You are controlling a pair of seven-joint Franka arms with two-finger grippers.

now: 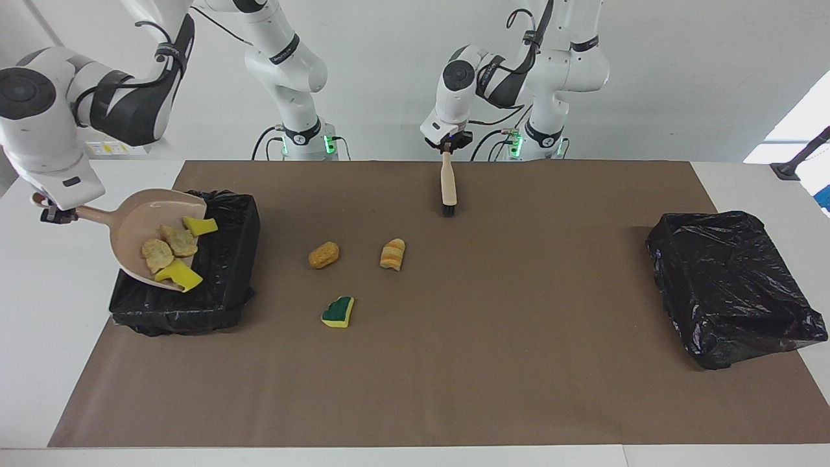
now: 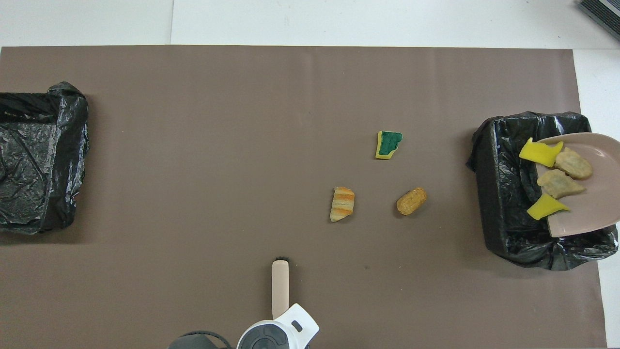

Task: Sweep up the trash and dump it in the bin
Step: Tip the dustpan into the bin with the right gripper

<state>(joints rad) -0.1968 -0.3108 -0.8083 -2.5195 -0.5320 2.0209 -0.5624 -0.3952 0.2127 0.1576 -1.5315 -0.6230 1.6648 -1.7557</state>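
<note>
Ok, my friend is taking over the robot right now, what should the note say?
Right gripper: shut on the dustpan handle, tipping it over the bin at its end of the table.
Left gripper: shut on the brush, waiting.
Done: four scraps in the pan, starting to slide out.
Left: finish dumping, then sweep up the three scraps on the mat.

Robot lab (paired arms (image 1: 285, 52), bare walls)

There were seven scraps (image 1: 331, 312), four in the one dustpan (image 1: 133, 214) and three on the table (image 1: 454, 363), plus two bins (image 1: 729, 285) and one brush (image 1: 448, 188).
</note>
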